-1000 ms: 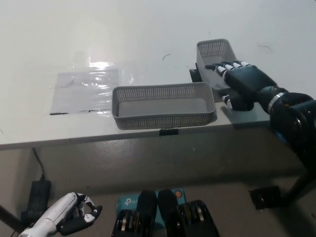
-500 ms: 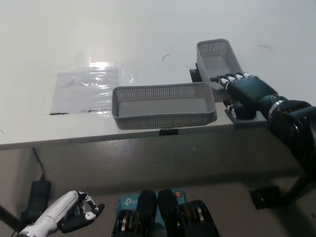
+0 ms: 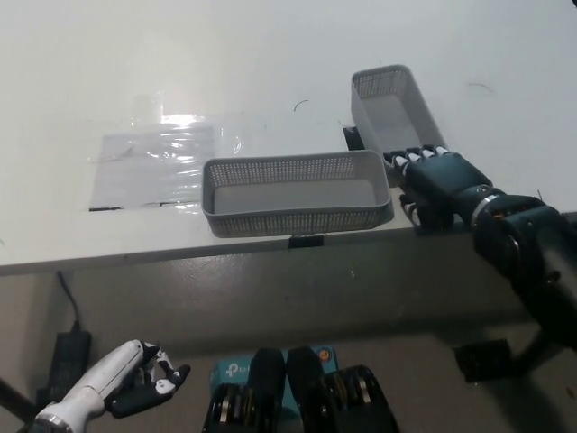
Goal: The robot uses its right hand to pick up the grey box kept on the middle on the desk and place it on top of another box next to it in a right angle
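Observation:
A long grey mesh box (image 3: 297,191) lies crosswise in the middle of the white desk (image 3: 270,54), close to the front edge. A second grey mesh box (image 3: 386,101) lies at right angles to it, just to its right and running away from me. My black right hand (image 3: 437,185) sits at the near end of this second box and hides that end. It touches the box, but whether it grips it does not show. Low at the lower left, beneath the desk's level, my white left hand (image 3: 135,383) rests closed and holds nothing.
A clear plastic sheet (image 3: 158,158) lies flat on the desk to the left of the middle box. On the floor below are a black power brick (image 3: 68,356) and a teal carton (image 3: 234,372). The desk's front edge (image 3: 180,257) runs just before the boxes.
My right hand has come down at the near end of the right box. The far end of that box has shifted a little up and left. The left hand has barely moved.

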